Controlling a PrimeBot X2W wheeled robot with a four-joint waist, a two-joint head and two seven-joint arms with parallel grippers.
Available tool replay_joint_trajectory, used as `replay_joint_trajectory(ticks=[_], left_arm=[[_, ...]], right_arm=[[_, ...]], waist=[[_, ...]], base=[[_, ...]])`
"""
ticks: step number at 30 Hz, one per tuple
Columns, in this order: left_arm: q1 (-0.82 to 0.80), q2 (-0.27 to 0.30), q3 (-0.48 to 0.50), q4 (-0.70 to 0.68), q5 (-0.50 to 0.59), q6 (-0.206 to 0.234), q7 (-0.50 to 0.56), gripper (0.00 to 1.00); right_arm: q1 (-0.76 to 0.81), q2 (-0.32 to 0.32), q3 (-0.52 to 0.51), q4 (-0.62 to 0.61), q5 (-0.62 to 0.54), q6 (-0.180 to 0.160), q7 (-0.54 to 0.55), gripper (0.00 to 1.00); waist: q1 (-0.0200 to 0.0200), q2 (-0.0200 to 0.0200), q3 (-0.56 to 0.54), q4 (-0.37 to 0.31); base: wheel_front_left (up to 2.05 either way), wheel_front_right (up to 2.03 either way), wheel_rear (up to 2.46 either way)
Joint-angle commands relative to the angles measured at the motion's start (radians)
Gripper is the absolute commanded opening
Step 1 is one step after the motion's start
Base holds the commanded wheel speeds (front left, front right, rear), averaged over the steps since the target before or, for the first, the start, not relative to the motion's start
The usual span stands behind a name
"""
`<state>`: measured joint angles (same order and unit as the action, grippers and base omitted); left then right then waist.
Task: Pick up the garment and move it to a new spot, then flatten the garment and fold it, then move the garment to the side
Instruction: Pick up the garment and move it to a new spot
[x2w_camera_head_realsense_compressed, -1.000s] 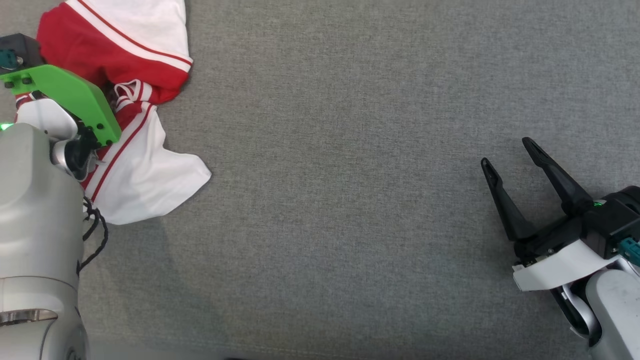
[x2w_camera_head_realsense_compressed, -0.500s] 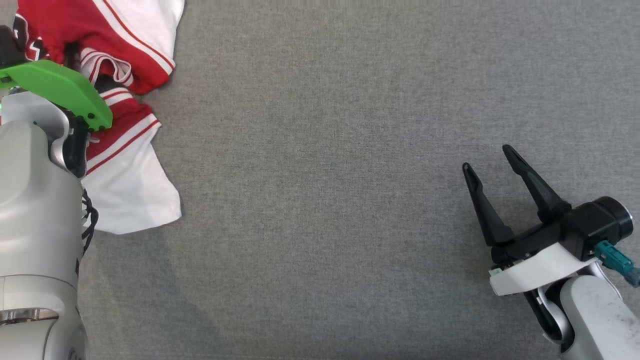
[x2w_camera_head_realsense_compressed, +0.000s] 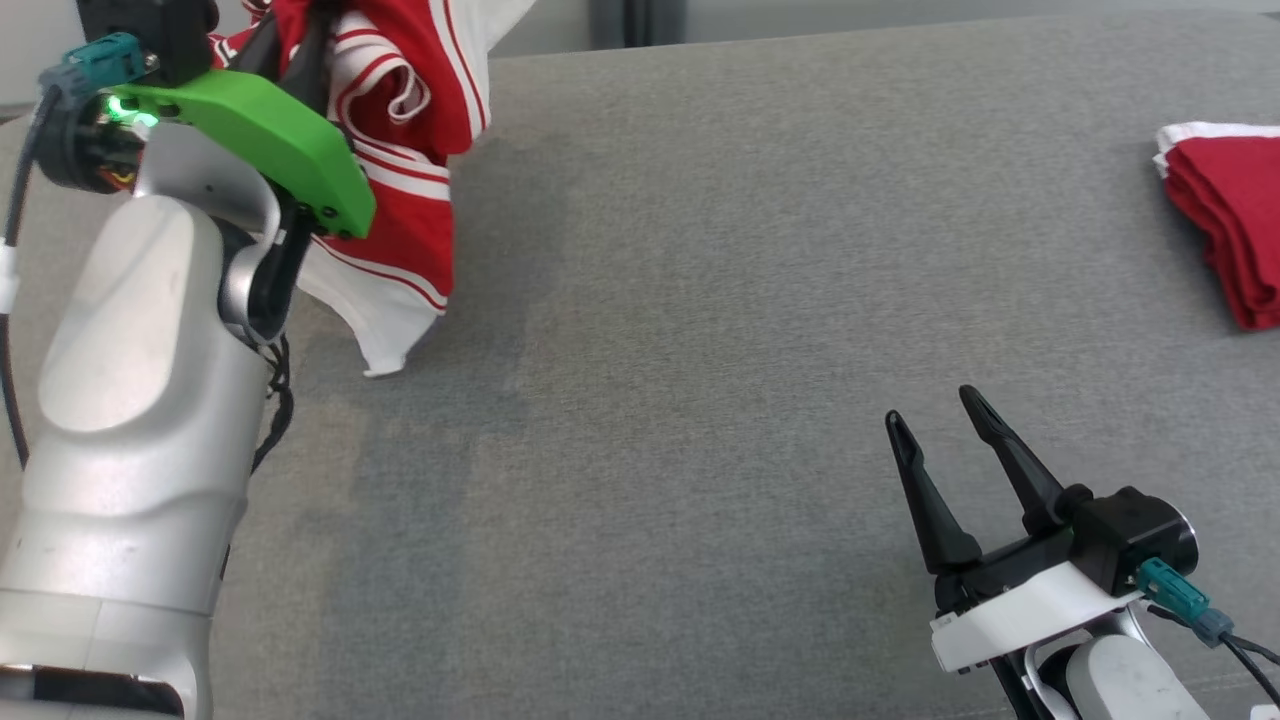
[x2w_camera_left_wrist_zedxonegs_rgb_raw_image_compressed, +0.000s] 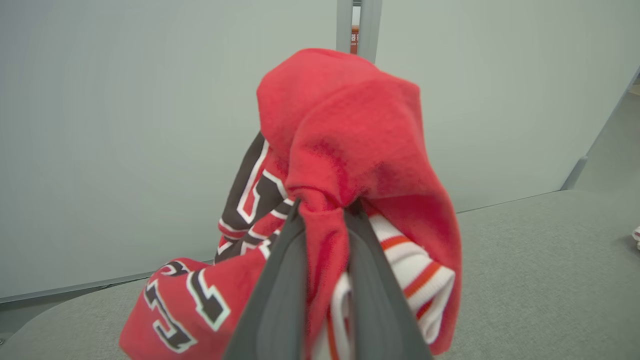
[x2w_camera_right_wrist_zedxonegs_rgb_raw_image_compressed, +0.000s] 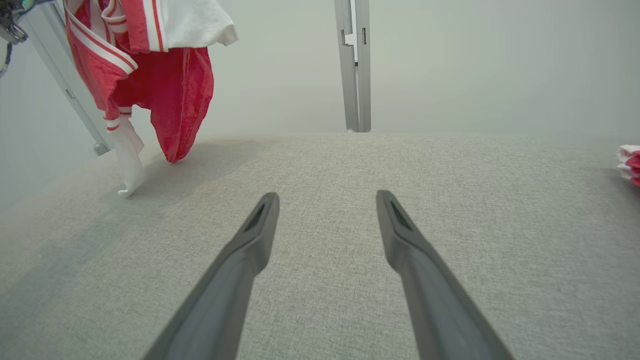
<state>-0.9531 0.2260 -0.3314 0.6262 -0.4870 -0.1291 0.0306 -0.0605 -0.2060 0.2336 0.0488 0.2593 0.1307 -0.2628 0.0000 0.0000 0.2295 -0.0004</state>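
The garment (x2w_camera_head_realsense_compressed: 420, 180) is a red and white jersey with striped trim and dark lettering. It hangs bunched from my left gripper (x2w_camera_head_realsense_compressed: 290, 40) at the upper left of the head view, and its white lower corner reaches down to the grey table (x2w_camera_head_realsense_compressed: 700, 300). In the left wrist view my left gripper (x2w_camera_left_wrist_zedxonegs_rgb_raw_image_compressed: 322, 210) is shut on a fold of the red garment (x2w_camera_left_wrist_zedxonegs_rgb_raw_image_compressed: 350, 125). My right gripper (x2w_camera_head_realsense_compressed: 930, 408) hovers open over bare table at the lower right, far from the garment. The right wrist view shows the right gripper (x2w_camera_right_wrist_zedxonegs_rgb_raw_image_compressed: 326, 196) open and the garment (x2w_camera_right_wrist_zedxonegs_rgb_raw_image_compressed: 165, 85) dangling at the top left.
A folded stack of red and white cloth (x2w_camera_head_realsense_compressed: 1225, 210) lies at the table's right edge, also seen as the stack (x2w_camera_right_wrist_zedxonegs_rgb_raw_image_compressed: 630, 162) at far right. Pale wall panels with a grey post (x2w_camera_right_wrist_zedxonegs_rgb_raw_image_compressed: 353, 65) stand behind the table. Wide bare table lies between the arms.
The garment lay crumpled on the table at the left; now my left gripper holds it raised and hanging. The head camera has tilted up, bringing the table's far edge and the folded stack into view.
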Motion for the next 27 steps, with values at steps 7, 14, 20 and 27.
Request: replay_joint_trajectory(ticks=[7, 14, 20, 27], left_arm=[[0.108, -0.011, -0.1, -0.149, -0.05, -0.001, 0.115, 0.0], [0.172, -0.049, -0.196, -0.108, -0.011, 0.006, 0.153, 0.0], [0.198, -0.052, -0.266, 0.064, 0.058, 0.03, 0.115, 0.0], [0.173, -0.137, -0.267, 0.2, 0.054, 0.071, -0.045, 1.0]], right_arm=[[0.045, 0.023, -0.023, -0.005, -0.004, 0.0, -0.003, 1.0], [0.022, 0.053, -0.009, -0.014, 0.001, 0.0, -0.003, 1.0], [-0.012, 0.078, -0.005, -0.014, 0.003, 0.0, -0.003, 1.0], [0.007, 0.079, -0.026, -0.005, -0.006, 0.0, -0.003, 1.0]], waist=[[0.0, 0.0, -0.134, -0.317], [0.0, 0.0, -0.045, -0.42], [0.0, 0.0, 0.037, -0.467], [0.0, 0.0, 0.043, -0.429]], base=[[0.0, 0.0, 0.0], [0.0, 0.0, 0.0], [0.0, 0.0, 0.0], [0.0, 0.0, 0.0]])
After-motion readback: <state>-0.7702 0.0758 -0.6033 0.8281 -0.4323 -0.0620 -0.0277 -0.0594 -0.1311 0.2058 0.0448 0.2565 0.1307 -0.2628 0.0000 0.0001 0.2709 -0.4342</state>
